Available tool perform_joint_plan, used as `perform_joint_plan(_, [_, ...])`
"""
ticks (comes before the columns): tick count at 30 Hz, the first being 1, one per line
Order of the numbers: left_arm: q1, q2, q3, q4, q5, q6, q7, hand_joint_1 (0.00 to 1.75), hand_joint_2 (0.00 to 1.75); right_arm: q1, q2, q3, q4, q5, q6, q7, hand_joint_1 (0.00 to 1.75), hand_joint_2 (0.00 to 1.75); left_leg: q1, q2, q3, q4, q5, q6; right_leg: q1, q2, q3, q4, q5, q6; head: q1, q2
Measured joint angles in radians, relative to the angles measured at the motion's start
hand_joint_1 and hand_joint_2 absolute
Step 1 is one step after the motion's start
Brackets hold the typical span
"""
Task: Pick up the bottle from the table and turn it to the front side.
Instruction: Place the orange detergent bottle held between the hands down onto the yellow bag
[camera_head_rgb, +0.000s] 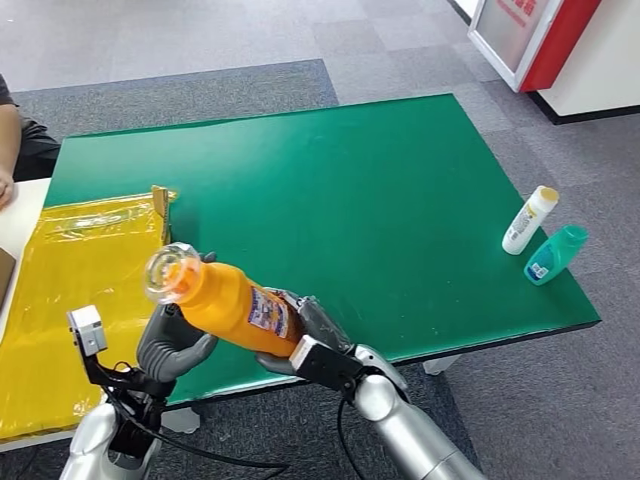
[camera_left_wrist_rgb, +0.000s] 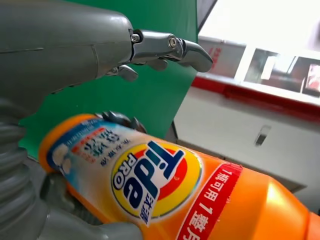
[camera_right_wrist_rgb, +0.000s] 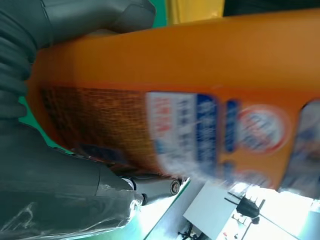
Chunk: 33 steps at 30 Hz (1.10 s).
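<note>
Grey carpet tiles (camera_head_rgb: 226, 40) run around a green surface (camera_head_rgb: 377, 200), with a red and white cabinet (camera_head_rgb: 543, 40) at the far right. Three bottles are in sight. One orange bottle (camera_head_rgb: 234, 305) is lifted off the surface near its near edge, lying almost level with its clear cap (camera_head_rgb: 170, 272) pointing left and slightly up. Two more lie at the surface's right side, just beside each other: a white bottle (camera_head_rgb: 528, 220) with a yellow cap and a teal bottle (camera_head_rgb: 555, 253).

Only the right hand grasps the orange bottle. The left hand (camera_head_rgb: 170, 345) is open beside it near the cap, and the right hand (camera_head_rgb: 313, 335) wraps its base end.

One yellow plastic sheet (camera_head_rgb: 68, 300) covers the left part of the scene, with a small cardboard flap (camera_head_rgb: 160, 205) standing at its far right corner. A person's arm (camera_head_rgb: 11, 140) shows at the far left edge.

From the left wrist, the orange bottle's (camera_left_wrist_rgb: 188, 195) round Tide PRO logo and a red strip of Chinese print are readable, with the left hand's (camera_left_wrist_rgb: 68, 50) fingers (camera_left_wrist_rgb: 170, 47) stretched above the bottle, apart from it. From the right wrist, the other face of the bottle (camera_right_wrist_rgb: 188, 100) shows: a blurred blue and white label and dark fine print, with the right hand (camera_right_wrist_rgb: 56, 190) pressed along one side of it.
</note>
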Motion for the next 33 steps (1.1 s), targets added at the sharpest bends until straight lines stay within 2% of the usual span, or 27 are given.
perform_joint_plan(5, [-0.059, 0.038, -0.101, 0.012, 0.027, -0.027, 0.018, 0.00, 1.75, -0.033, 0.021, 0.001, 0.093, 0.076, -0.060, 0.006, 1.75, 1.75, 0.000, 0.000, 0.000, 0.000, 0.000, -0.001, 0.000, 0.000, 0.000, 0.000, 0.000, 0.000, 0.000, 0.000])
perform_joint_plan(8, [-0.094, 0.076, -0.150, 0.024, 0.040, -0.032, 0.021, 0.00, 1.75, -0.060, 0.031, 0.002, 0.153, 0.108, -0.090, 0.003, 1.75, 1.75, 0.000, 0.000, 0.000, 0.000, 0.001, -0.001, 0.000, 0.000, -0.001, 0.000, 0.000, -0.001, 0.000, 0.000])
perform_joint_plan(13, [-0.130, 0.131, -0.205, 0.045, 0.040, -0.016, 0.027, 0.00, 1.75, -0.087, 0.041, 0.005, 0.220, 0.147, -0.118, 0.001, 1.75, 1.75, 0.000, 0.000, 0.000, 0.000, 0.001, -0.002, 0.001, 0.000, -0.001, 0.001, 0.000, -0.001, 0.000, 0.000])
perform_joint_plan(19, [-0.161, 0.173, -0.260, 0.049, 0.015, 0.026, 0.040, 0.00, 1.75, -0.100, 0.046, 0.011, 0.266, 0.183, -0.145, 0.010, 1.75, 1.75, 0.000, 0.000, 0.000, 0.000, 0.001, -0.002, 0.000, 0.000, -0.001, 0.001, 0.000, -0.001, 0.000, 0.000])
perform_joint_plan(23, [-0.170, 0.187, -0.281, 0.049, -0.015, 0.057, 0.043, 1.72, 1.75, -0.103, 0.048, 0.011, 0.284, 0.189, -0.148, 0.017, 1.75, 1.75, 0.000, 0.000, 0.000, 0.000, 0.001, -0.002, 0.000, 0.000, -0.001, 0.000, 0.000, -0.001, 0.000, 0.000])
perform_joint_plan(29, [-0.173, 0.178, -0.303, 0.025, -0.156, 0.173, 0.070, 1.75, 1.75, -0.102, 0.048, 0.004, 0.292, 0.204, -0.147, 0.050, 1.75, 1.75, 0.000, 0.000, 0.000, 0.000, 0.001, -0.002, 0.000, 0.000, -0.001, 0.000, 0.000, -0.001, 0.000, 0.000])
perform_joint_plan(33, [-0.168, 0.164, -0.309, -0.011, -0.254, 0.225, 0.086, 1.75, 1.75, -0.098, 0.048, -0.005, 0.283, 0.209, -0.146, 0.064, 1.15, 1.75, 0.000, 0.000, 0.000, 0.000, 0.001, -0.002, 0.000, 0.000, -0.001, 0.000, 0.000, -0.001, 0.000, 0.000])
